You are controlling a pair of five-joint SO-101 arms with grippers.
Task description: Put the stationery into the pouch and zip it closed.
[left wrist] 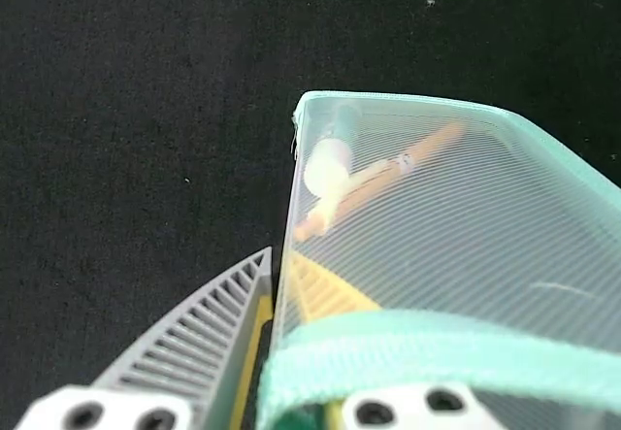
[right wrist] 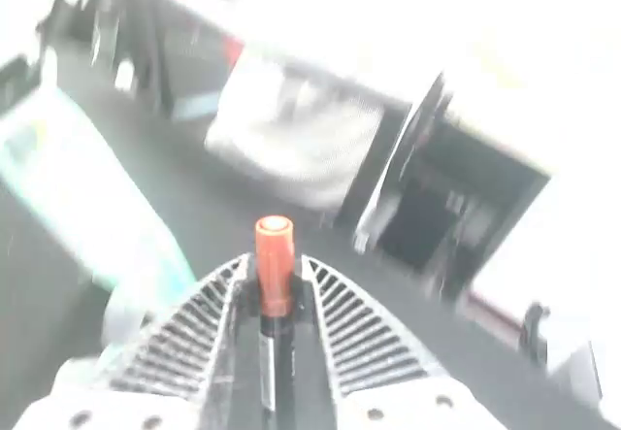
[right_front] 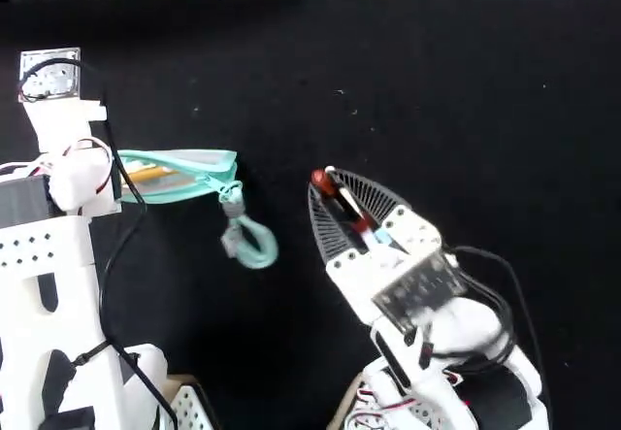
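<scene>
**Jaws clamping on both sides: pouch in the left, pen in the right**

Item 1. Table [right_front: 437, 90], black cloth. It is beneath the whole lot.

Item 2. Pouch [right_front: 179, 178], translucent with mint-green trim. My left gripper [right_front: 112, 182] is pinching one end of it, jaws closed on the wall. I judge that I am anchoring the pouch so its mouth is facing my other arm and is not sliding when something is pushed in. From the high view the zip is looking undone.

Item 3. Pen [right_front: 344, 207], dark barrel with a red cap. My right gripper [right_front: 335, 202] is gripping it lengthwise, jaws closed on the barrel and cap poking out past the tips. It is pointing towards the pouch but sitting well apart from it, so it is not yet packed.

Item 4. Strap loop [right_front: 254, 246], mint green, trailing from the pouch's open end onto the table.

Item 5. Pencil [left wrist: 388, 173], orange, lying slantwise inside the pouch.

Item 6. Pale rounded piece [left wrist: 328, 168] beside the pencil; I cannot tell what it is.
</scene>
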